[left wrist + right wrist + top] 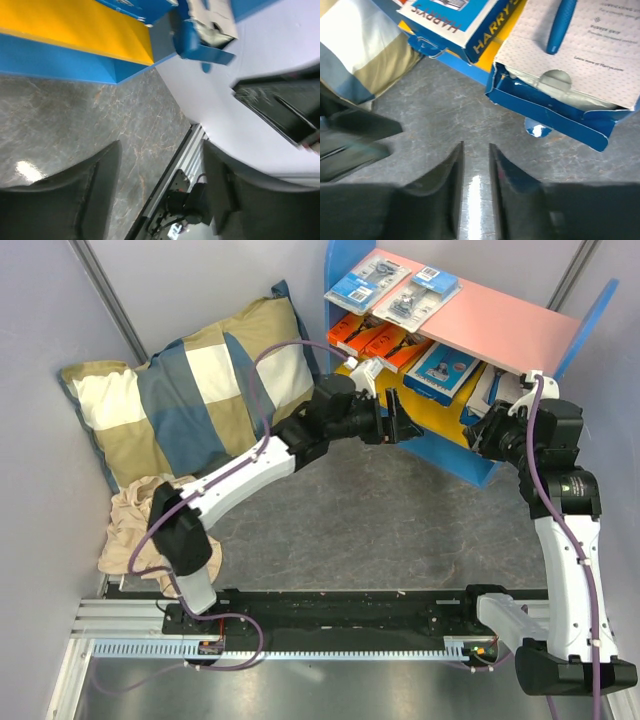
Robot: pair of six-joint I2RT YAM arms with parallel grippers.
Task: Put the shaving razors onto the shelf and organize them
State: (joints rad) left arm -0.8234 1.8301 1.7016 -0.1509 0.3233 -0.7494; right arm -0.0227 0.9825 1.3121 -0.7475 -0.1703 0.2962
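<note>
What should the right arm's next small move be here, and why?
Probably ease the empty right gripper forward and nudge the blue box further onto the shelf. The box's opened end appears to hang out past the front lip, just ahead of that gripper.

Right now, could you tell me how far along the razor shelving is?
Nearly done: two blister packs lie on the pink top board; orange boxes and blue boxes sit on the lower boards. Left gripper and right gripper are empty. One open-flapped box overhangs and may need straightening.
</note>
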